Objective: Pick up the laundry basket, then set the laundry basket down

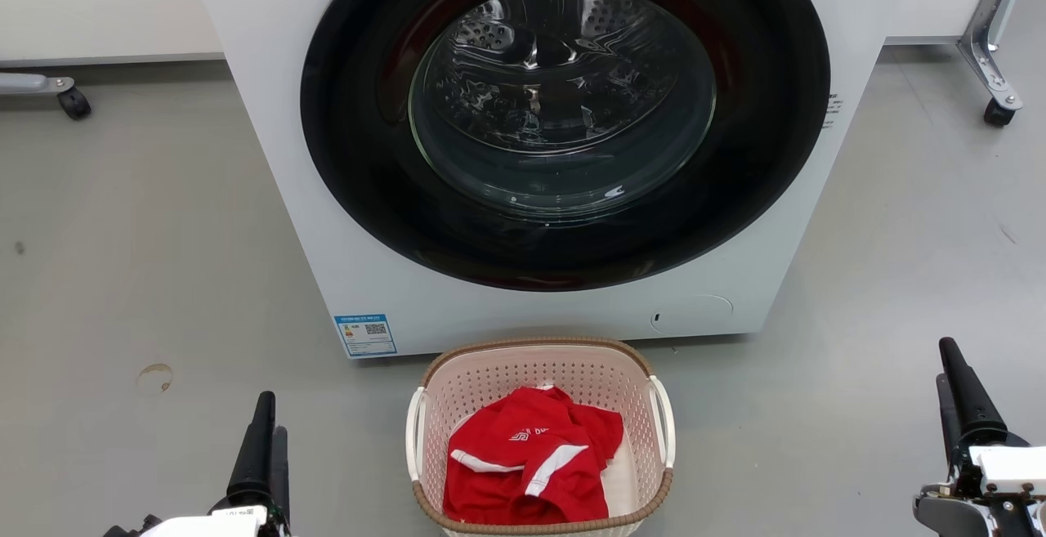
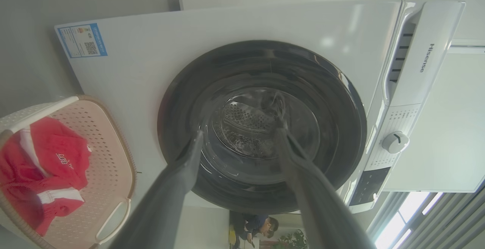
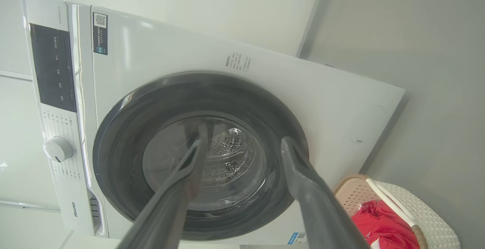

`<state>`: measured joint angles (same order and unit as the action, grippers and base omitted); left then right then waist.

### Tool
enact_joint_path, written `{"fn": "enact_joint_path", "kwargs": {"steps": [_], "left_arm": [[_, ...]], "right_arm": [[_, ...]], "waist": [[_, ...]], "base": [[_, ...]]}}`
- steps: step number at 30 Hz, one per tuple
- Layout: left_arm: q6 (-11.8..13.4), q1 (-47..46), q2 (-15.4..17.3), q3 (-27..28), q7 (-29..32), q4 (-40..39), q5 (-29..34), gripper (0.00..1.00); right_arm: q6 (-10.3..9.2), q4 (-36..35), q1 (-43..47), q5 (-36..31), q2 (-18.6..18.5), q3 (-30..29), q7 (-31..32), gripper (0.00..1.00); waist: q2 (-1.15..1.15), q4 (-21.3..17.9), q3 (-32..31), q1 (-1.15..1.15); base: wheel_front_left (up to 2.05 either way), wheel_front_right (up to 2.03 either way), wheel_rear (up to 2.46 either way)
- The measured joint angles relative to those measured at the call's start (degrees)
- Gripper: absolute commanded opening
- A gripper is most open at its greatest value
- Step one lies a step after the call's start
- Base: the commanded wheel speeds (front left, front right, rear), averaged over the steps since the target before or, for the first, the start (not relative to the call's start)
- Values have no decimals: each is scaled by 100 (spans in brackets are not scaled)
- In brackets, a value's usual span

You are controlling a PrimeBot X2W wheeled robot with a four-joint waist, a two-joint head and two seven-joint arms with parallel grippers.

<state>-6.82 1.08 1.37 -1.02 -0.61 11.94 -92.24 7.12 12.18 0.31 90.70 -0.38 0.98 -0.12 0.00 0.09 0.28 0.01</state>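
Note:
The laundry basket stands on the grey floor right in front of the washer, pale pink and perforated, with a brown woven rim and a white handle on each side. A red garment with white stripes lies inside it. My left gripper is low on the left, well clear of the basket, open and empty. My right gripper stands farther off on the right, also open and empty. In the left wrist view my left gripper points at the washer door, with the basket to its left. In the right wrist view my right gripper faces the door, with the basket at lower right.
A white front-loading washer with a dark round door, shut, rises just behind the basket. Metal frame legs on casters stand at far left and far right. Grey floor lies on both sides of the basket. A person shows far off in the left wrist view.

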Motion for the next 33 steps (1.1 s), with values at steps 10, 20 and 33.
{"fn": "enact_joint_path", "kwargs": {"steps": [10,20,33], "left_arm": [[214,4,22,16,-155,-123,1699,100],[528,93,24,-253,-304,-280,3085,100],[909,106,283,-733,-509,-297,4846,100]], "right_arm": [[1,-22,-11,-1461,-105,49,-176,100],[1,-42,-11,-2803,-86,200,-344,100],[2,-22,-17,-4413,-118,396,-552,100]], "waist": [[0,0,2,0],[0,5,-3,0],[0,4,-19,0]], "base": [[0,0,0],[0,0,0],[0,0,0]]}}
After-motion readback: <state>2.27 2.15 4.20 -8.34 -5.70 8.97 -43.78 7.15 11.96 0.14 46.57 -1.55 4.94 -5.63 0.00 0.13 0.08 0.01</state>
